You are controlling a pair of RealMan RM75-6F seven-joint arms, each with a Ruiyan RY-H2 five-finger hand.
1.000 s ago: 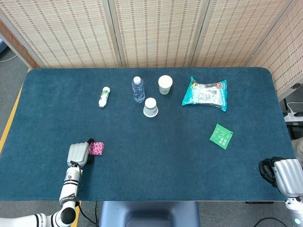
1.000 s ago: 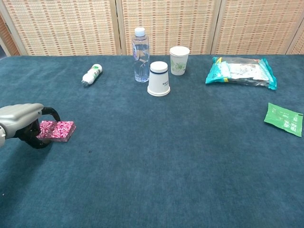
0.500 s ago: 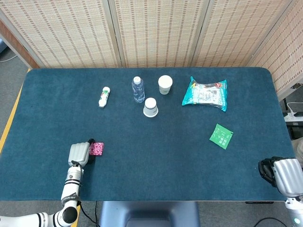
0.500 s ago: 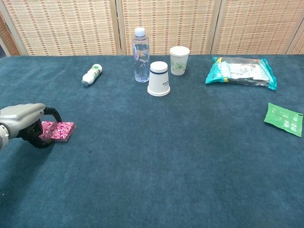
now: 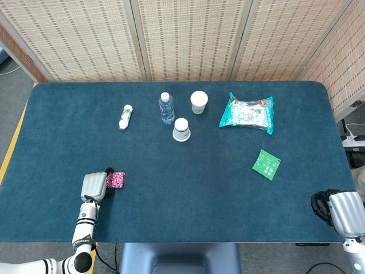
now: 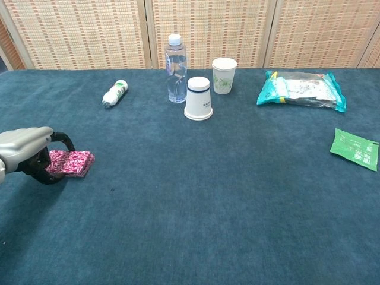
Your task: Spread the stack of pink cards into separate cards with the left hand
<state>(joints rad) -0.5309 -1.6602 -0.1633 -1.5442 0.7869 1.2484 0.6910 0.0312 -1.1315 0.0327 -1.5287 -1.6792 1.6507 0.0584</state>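
**Operator:** Woven screens stand behind a table (image 5: pixel 188 188) covered in dark blue cloth. Report the position of the task item.

**Technician:** The stack of pink cards (image 5: pixel 117 180) (image 6: pixel 71 163) lies flat near the front left edge of the table, well apart from the water bottle (image 5: pixel 166 108), which serves as the reference. The stack is squared up; no card lies separate from it.

**Operator:** State of the left hand?

**Technician:** The left hand (image 5: pixel 94 185) (image 6: pixel 27 151) is at the left end of the stack. Its dark fingers (image 6: pixel 50 169) are curled against that end and touch it. Whether they pinch the cards or only rest on them cannot be told from either view.

**Operator:** And the right hand?

**Technician:** The right hand (image 5: pixel 339 211) sits at the front right corner of the table, far from the bottle. Its fingers appear curled in, with nothing visible in them.

**Operator:** Other items near the bottle?

**Technician:** An upturned paper cup (image 5: pixel 181 129) just in front, an upright cup (image 5: pixel 199 102) to its right, a small white bottle (image 5: pixel 125 116) lying to its left. A teal snack bag (image 5: pixel 247 113) and a green packet (image 5: pixel 266 164) lie further right.

**Operator:** Failure modes?

**Technician:** Judgement only. Even pressure may slide the whole stack across the cloth as one block. Excess downward force may pin the cards together. A sweep toward the front edge may push cards off the table.
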